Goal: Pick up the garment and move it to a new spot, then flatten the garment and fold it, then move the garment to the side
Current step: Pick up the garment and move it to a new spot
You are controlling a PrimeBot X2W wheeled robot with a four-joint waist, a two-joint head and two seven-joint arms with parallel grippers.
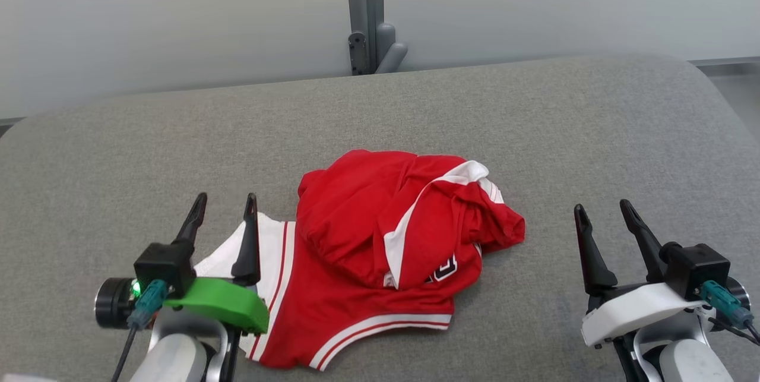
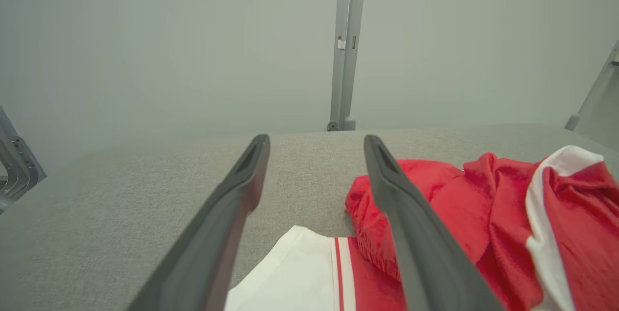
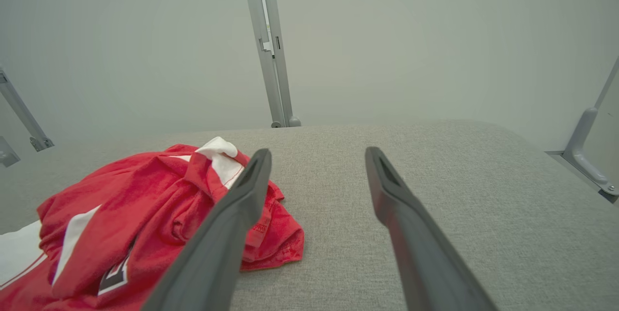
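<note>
The red garment [image 1: 386, 251] lies crumpled mid-table [image 1: 119, 150] (nothing lifted yet); the left gripper [image 1: 224, 207] and right gripper [image 1: 602, 210] hang spread, empty. Next: probably reaching in to pinch cloth.

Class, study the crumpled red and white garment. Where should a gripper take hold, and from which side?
Probably the flat white corner of the garment, approached from the robot's left by the open left gripper: it lies thin and spread, whereas the red middle is bunched.
</note>
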